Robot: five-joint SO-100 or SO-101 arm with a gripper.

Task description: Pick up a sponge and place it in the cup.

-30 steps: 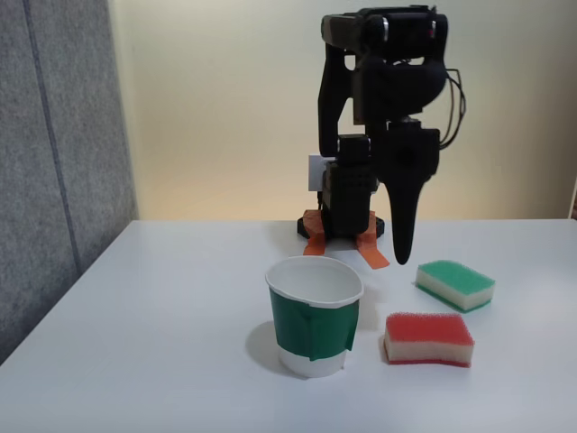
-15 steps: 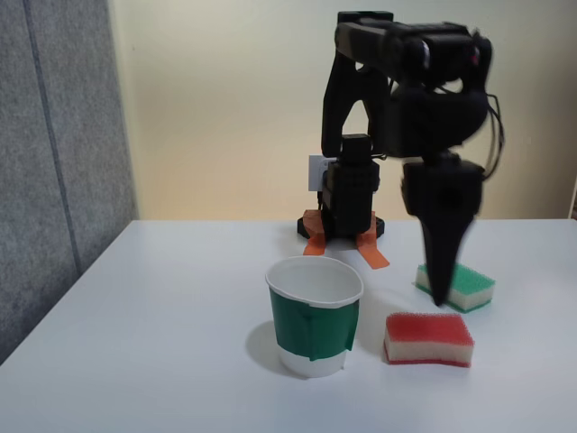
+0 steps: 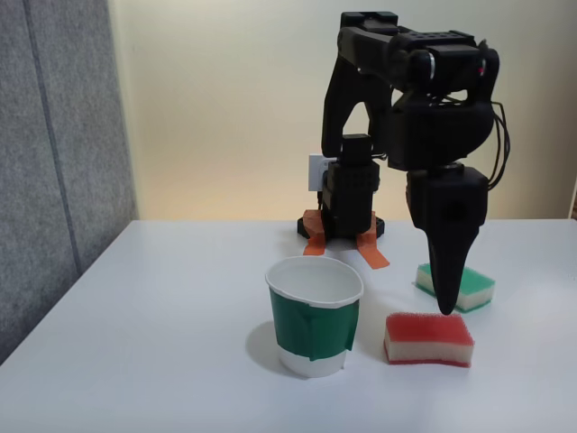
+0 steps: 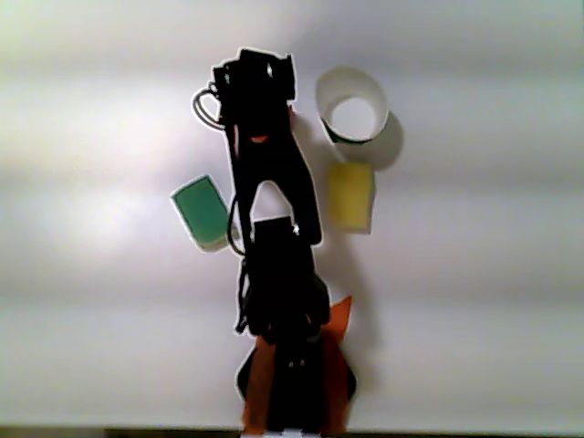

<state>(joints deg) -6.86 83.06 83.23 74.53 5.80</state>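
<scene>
White tabletop [image 3: 162, 298], cream wall and a grey panel at left are seen in the fixed view. A black arm is mounted at the back on a base fixed with orange tape [image 3: 371, 252]. The end effector [image 3: 447, 307] is pointed straight down, its tip hanging just above the red-topped sponge [image 3: 429, 339], toward that sponge's right half; contact cannot be confirmed. Fingers are seen as one narrow wedge, so the end effector appears closed and empty.

The sponge lies flat on the tabletop, just right of the green-banded paper cup [image 3: 314, 317], a small gap between them. In the other view it is washed out to yellow [image 4: 350, 195], next to the cup [image 4: 352, 108]. A green-topped sponge [image 3: 455, 285] sits behind, near the end effector.

Risks, as judged:
- If the fingers are not opened before descent, the sponge would be pressed or pushed, not grasped.
- An off-centre grasp could tilt the soft sponge or let it slip.
- A sideways shove could knock the light cup.
- The green-topped sponge could be clipped or taken by mistake.
</scene>
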